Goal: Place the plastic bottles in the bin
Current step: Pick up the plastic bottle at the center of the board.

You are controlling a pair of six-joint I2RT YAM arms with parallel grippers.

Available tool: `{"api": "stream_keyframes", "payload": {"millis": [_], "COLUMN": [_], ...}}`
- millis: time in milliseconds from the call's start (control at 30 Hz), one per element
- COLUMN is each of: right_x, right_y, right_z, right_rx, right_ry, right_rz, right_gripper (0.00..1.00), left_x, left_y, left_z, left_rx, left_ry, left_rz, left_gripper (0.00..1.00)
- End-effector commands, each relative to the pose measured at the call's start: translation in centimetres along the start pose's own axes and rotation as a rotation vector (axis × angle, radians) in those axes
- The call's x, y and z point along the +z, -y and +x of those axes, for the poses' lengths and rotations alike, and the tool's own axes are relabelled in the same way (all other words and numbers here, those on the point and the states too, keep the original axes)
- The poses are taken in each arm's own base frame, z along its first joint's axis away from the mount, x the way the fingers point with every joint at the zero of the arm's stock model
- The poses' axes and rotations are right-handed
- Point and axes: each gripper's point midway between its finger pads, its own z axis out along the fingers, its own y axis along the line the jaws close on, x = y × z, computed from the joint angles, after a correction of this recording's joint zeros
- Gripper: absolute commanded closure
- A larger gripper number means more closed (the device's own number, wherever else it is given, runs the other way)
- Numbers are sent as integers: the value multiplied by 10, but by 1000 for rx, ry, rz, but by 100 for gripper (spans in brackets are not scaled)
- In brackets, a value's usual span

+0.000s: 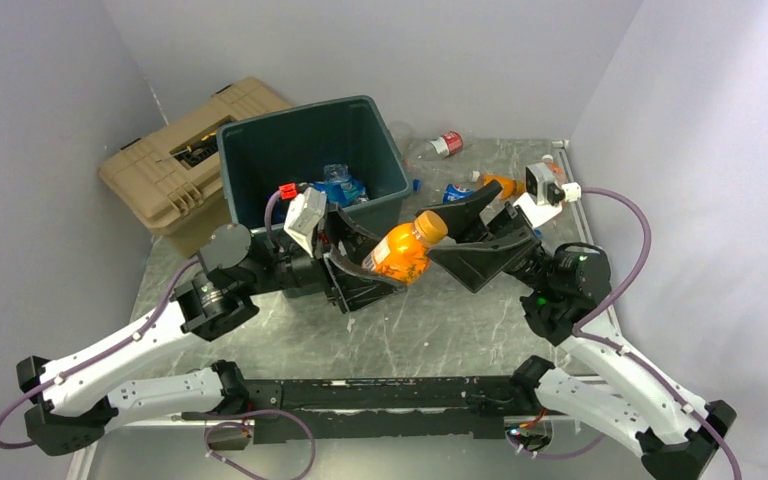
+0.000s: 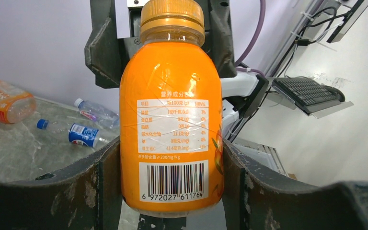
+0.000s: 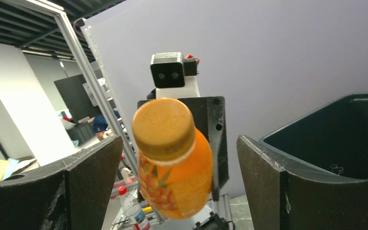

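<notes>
Aloft, the orange bottle (image 1: pixel 403 252) slants; cap toward the right gripper (image 1: pixel 445 232).

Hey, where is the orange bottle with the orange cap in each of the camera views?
Top external: orange bottle at centre, tilted, between the two arms, just in front of the bin.
Left wrist: it fills the middle, cap at top.
Right wrist: centre, cap toward the camera.
Shared landmark: the left fingers clamped on it, seen in all three.
</notes>
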Motion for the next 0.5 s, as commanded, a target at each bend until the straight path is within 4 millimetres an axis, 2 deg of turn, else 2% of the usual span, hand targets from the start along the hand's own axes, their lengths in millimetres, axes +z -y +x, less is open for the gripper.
{"api": "stream_keyframes", "payload": {"millis": [0, 100, 267, 400, 433, 467], "right_x": [11, 16, 19, 19, 19, 19], "right_y": [-31, -30, -30, -30, -31, -31], "right_z": [-17, -16, -12, -10, -10, -10], "right_rx": [-30, -28, -22, -29, -30, -32], "right_ry": [32, 31, 15, 12, 8, 8], "right_rz": [-112, -112, -121, -121, -126, -126], "right_gripper": [10, 23, 56, 93, 100, 100], "left_x": [5, 6, 5, 4, 4, 4], "left_y": [5, 4, 2, -2, -3, -4], "left_z": [-16, -15, -15, -13, -11, -10], "left_rx": [8, 5, 7, 6, 3, 2], "left_ry": [46, 43, 45, 39, 32, 27], "left_rz": [13, 13, 1, -22, -26, -36], "left_gripper": [100, 100, 100, 100, 91, 65]}}
